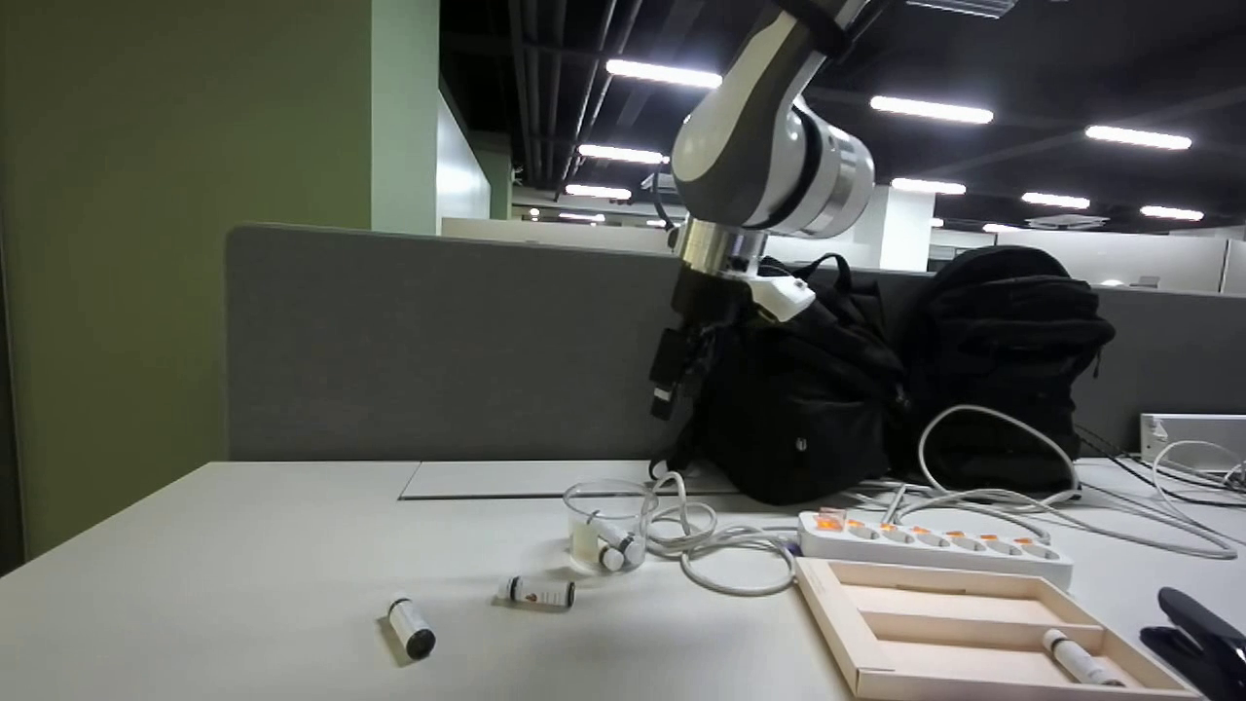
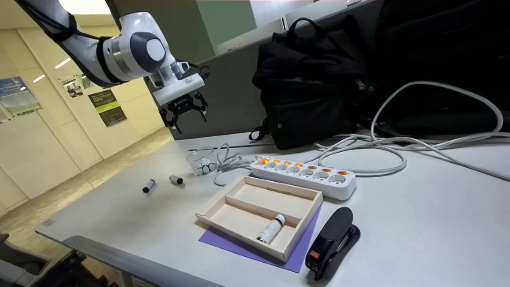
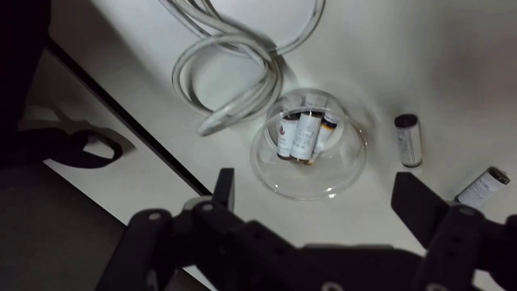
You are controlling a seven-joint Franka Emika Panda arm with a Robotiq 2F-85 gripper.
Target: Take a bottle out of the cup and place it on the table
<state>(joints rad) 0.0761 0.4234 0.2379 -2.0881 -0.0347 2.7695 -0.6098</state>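
The clear cup (image 3: 335, 173) stands on the pale table (image 1: 243, 565); it also shows in both exterior views (image 1: 584, 516) (image 2: 193, 161). Three small white-labelled bottles (image 3: 305, 135) with dark ends show leaning together inside it. Two more such bottles lie on the table near the cup, one closer (image 1: 540, 592) and one farther off (image 1: 412, 628); the wrist view shows them at the right (image 3: 408, 139) (image 3: 482, 188). My gripper (image 3: 313, 184) is open and empty, high above the table over the cup's area (image 2: 192, 125). Its fingers touch nothing.
White cable loops (image 1: 740, 560) lie right beside the cup. A white power strip (image 2: 306, 177) and a shallow wooden tray (image 2: 229, 217) holding one bottle (image 2: 271, 228) are nearby. A black stapler (image 2: 334, 243) lies by the tray. Black backpacks (image 1: 808, 409) lean on the grey partition (image 1: 438, 350).
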